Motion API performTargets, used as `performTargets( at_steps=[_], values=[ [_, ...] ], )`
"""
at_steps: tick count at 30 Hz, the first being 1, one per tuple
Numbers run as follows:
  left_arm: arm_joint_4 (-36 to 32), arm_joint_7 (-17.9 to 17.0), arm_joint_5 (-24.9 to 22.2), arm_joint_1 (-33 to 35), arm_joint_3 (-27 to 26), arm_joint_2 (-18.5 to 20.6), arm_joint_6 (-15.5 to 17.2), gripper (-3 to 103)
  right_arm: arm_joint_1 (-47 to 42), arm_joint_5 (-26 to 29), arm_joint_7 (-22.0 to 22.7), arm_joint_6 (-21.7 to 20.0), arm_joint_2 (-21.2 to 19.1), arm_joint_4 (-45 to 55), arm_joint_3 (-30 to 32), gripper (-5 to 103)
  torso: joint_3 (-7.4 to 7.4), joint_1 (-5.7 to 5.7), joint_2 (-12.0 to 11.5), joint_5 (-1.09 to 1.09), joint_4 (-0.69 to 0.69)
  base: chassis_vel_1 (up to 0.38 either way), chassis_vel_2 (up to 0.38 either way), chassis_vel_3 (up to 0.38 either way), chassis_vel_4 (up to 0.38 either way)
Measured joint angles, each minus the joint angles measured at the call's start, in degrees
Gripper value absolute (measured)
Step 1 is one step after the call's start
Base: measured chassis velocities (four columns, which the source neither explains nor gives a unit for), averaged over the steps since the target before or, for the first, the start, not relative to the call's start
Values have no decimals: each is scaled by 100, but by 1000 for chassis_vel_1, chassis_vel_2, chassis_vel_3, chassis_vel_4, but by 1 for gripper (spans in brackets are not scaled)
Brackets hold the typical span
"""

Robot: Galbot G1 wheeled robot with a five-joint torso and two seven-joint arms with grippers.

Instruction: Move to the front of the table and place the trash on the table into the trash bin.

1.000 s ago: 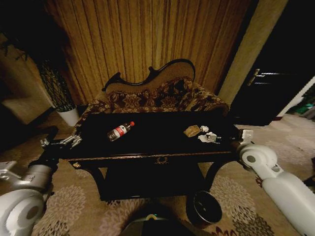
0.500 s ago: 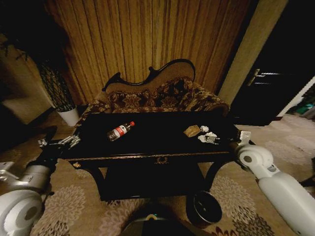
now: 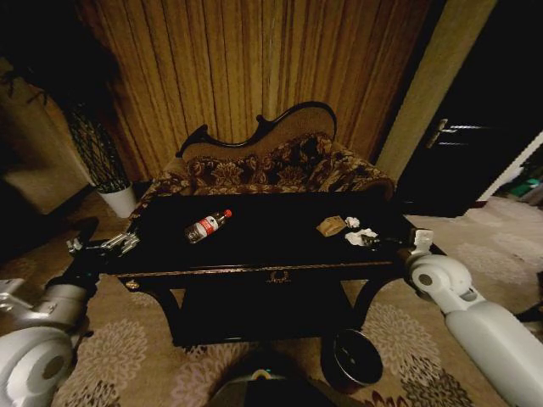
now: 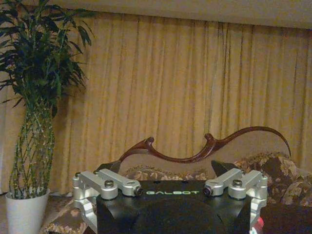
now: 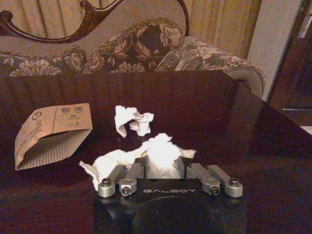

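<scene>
Parked squarely before the black glossy rectangular table with gold trim [image 3: 254, 254], so the driving part looks done; picking up the trash judged to be the step in hand. Right gripper [image 3: 376, 242] low over the table's right end, near the front edge, its fingers set on either side of a crumpled white paper wad [image 5: 156, 156] and nearly closed on it; whether already pinching firmly, hard to say. Just beyond it toward the back edge, a smaller white wad [image 5: 132, 120]; beside those, toward the table's middle, a flattened tan cardboard sleeve [image 5: 48, 131], open at 1 end. Clear plastic bottle with red cap and red-white label [image 3: 206, 225] lying on its side left of centre, well apart from the paper pieces. Left gripper [image 3: 109, 245] held level off the table's left end, near the front corner, jaws spread wide and holding nothing. Small round dark trash bin [image 3: 355, 359] on the patterned carpet, in front of the table's right front leg, below and nearer than the right gripper. Next move, as judged: a firm closing on the wad, a lift clear of the tabletop, then a swing back and down over the bin's mouth; soft paper likely to slip or tear if pinched only at a loose edge.
</scene>
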Motion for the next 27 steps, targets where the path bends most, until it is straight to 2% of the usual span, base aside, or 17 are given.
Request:
performTargets(
  at_steps=[2, 4, 7, 12, 17, 18, 20, 21, 24, 25, 27],
  values=[
    [0, 1, -2, -12, 1, 15, -1, 100, -26, -12, -15, 15, -2, -1, 5, 21, 0, 0, 0, 0, -1, 0, 0, 0, 0],
    [0, 1, -4, -12, 0, 17, -1, 100, -35, -18, -18, 23, -2, 0, 8, 21, 0, 0, 0, 0, 0, 0, 0, 0, 0],
    [0, 1, -8, -9, 3, 12, -1, 100, -56, -27, -21, 31, 2, 2, 17, 5, 0, 0, 0, 0, 0, 0, 0, 0, 0],
    [0, -1, -20, -5, -33, -2, -1, 100, -69, -29, -37, 31, 16, 38, 27, 0, 0, 0, 0, 0, 0, 0, 0, 0, 0],
    [0, -3, -22, 2, -33, -14, -1, 100, -98, -29, -80, 45, 25, 48, 54, 0, 0, 0, 0, 0, 0, 0, 0, 0, 0],
    [0, -3, -22, 3, -33, -15, -1, 100, -127, -64, -163, 172, 51, 49, 78, 0, 0, 0, 0, 0, -1, 0, 0, 0, 0],
    [0, -4, -22, 6, -34, -16, -1, 100, -209, -283, -438, 794, 164, 36, 132, 0, 0, 0, 0, 0, 0, 0, 0, 0, 0],
    [0, -4, -22, 6, -34, -16, -1, 100, -209, -283, -438, 794, 164, 36, 132, 0, 0, 0, 0, 0, 0, 0, 0, 0, 0],
    [0, -7, -24, 12, -38, -18, -5, 100, -349, -671, -888, 1783, 417, 64, 253, 0, 0, 0, 0, 0, 0, 0, 0, 0, 0],
    [0, -7, -24, 12, -38, -18, -5, 100, -349, -671, -888, 1783, 417, 64, 253, 0, 0, 0, 0, 0, 0, 0, 0, 0, 0],
    [0, -8, -24, 9, -30, -25, -7, 100, -478, -902, -1052, 2248, 584, 182, 330, 0, 0, 0, 0, 0, 0, 0, 0, 0, 0]
  ],
)
